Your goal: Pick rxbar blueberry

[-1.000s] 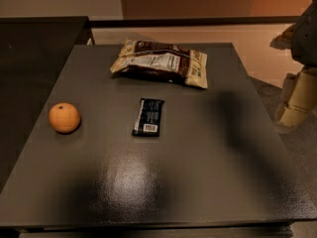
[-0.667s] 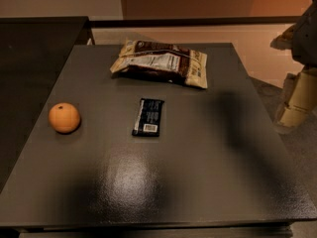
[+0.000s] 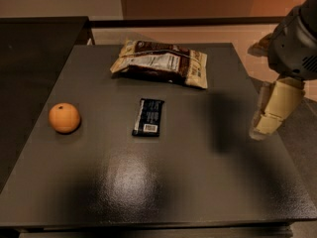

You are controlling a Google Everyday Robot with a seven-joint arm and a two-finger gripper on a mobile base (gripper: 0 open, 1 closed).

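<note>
The rxbar blueberry [image 3: 148, 117] is a small flat dark bar with a white barcode label at its near end. It lies flat near the middle of the dark grey table [image 3: 163, 182]. My gripper [image 3: 262, 128] hangs at the table's right edge, well to the right of the bar and above the surface. It points down and holds nothing.
A crinkled cream-and-brown snack bag [image 3: 161, 63] lies at the back of the table behind the bar. An orange [image 3: 64, 118] sits at the left. A black counter [image 3: 34, 58] adjoins the table on the left. The floor shows beyond the right edge.
My gripper has moved a little to the left and down, in over the table's right edge. The bar, bag and orange have not moved.
</note>
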